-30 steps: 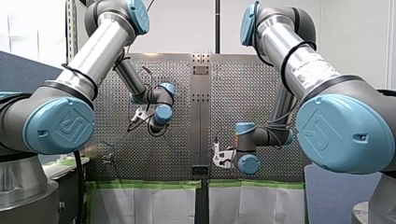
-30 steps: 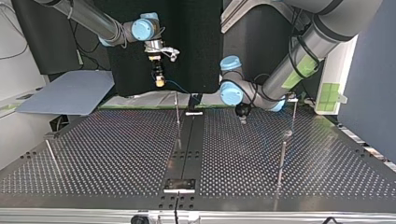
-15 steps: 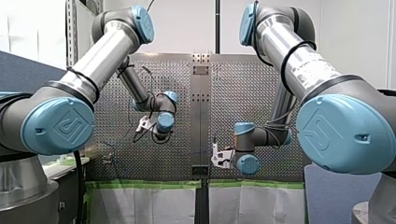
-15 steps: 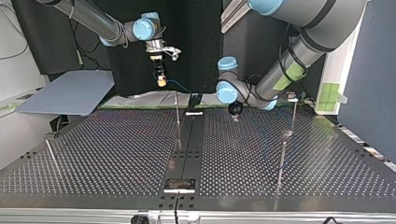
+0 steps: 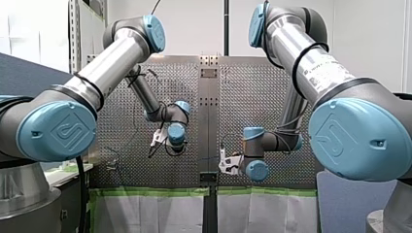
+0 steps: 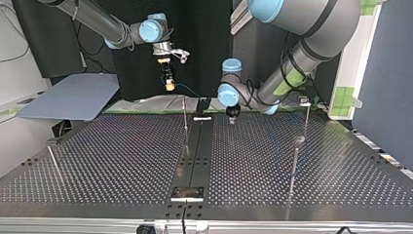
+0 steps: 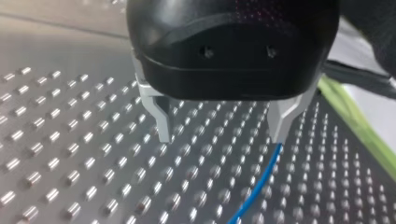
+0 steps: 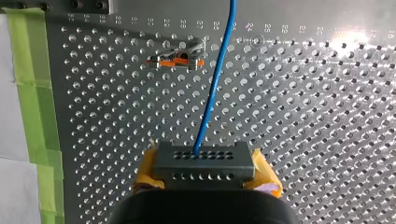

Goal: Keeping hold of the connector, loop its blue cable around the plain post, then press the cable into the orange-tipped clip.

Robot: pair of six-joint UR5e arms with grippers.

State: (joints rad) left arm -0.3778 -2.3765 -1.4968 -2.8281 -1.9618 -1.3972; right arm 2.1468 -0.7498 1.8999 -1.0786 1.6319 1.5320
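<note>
Gripping the connector, my right tool clamped; blue cable runs ahead beside orange-tipped clip. My left tool spread wide above bench, cable close beside it.

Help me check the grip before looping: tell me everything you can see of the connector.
The connector is a grey, metal-looking rectangular block with two rows of small holes on its face. It sits level between the yellow pads of my right gripper, one pad against each end, shut on it. The blue cable leaves a hole near the middle of the row farther from the gripper and runs ahead over the perforated table. Nothing else touches it.
</note>
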